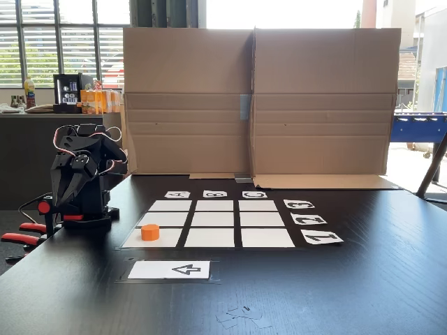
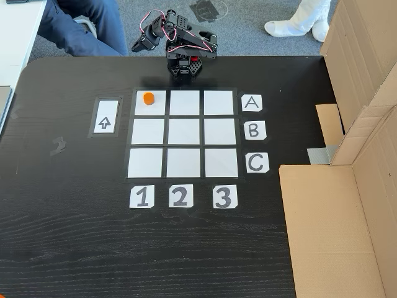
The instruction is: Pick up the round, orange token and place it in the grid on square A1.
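Token (image 2: 148, 98): already resting on square A1 (image 2: 151, 103) of grid (image 2: 184, 133). Pincer (image 2: 138, 45): folded away beyond grid's A edge, state unreadable. Advice: no regrasp; stay parked.

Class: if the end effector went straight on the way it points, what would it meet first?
The end effector points down: probably the table edge just below, though depth is unclear.
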